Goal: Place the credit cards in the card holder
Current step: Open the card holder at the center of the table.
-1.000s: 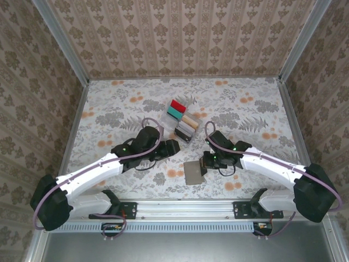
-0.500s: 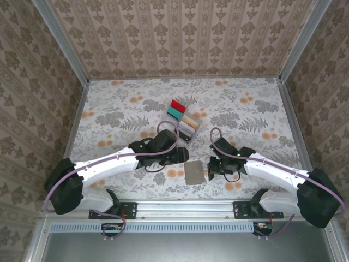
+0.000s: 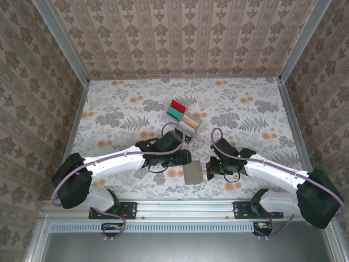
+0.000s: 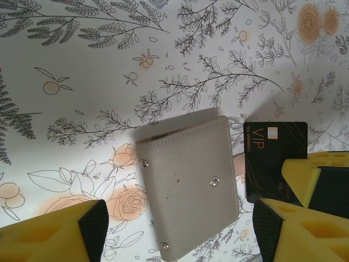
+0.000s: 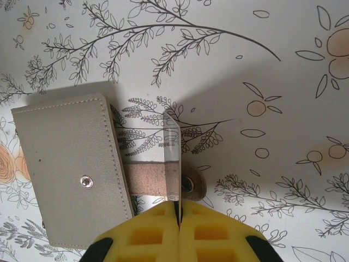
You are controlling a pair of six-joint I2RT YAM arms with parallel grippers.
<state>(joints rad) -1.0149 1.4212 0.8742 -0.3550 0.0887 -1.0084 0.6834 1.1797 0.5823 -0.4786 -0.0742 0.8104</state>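
1. The card holder (image 4: 188,185) lies folded shut on the flowered desk (image 3: 245,109), close to the front edge and between the two arms; its grey face shows snap studs (image 4: 215,181), and a brown strap (image 5: 152,180) sticks out from the side toward the right arm.
2. The left hand (image 4: 177,224) hangs over the card holder with its jaws spread wide, a yellow pad (image 4: 54,234) on either side of it; it has hold of nothing, and the pads are clear of the desk.
3. The right hand (image 5: 178,210) is clamped tight on a dark card (image 4: 275,158) printed "VIP"; its own wrist camera sees the card edge-on, pinched between pads pressed together.
4. The dark card sits just beside the card holder's strap side, over the strap (whether it touches the holder itself I cannot tell).
5. Farther back on the desk, just beyond the left hand, stands a clear rack (image 3: 182,121); a red card (image 3: 176,104), a teal card (image 3: 174,112) and a tan card (image 3: 189,119) sit in its slots.
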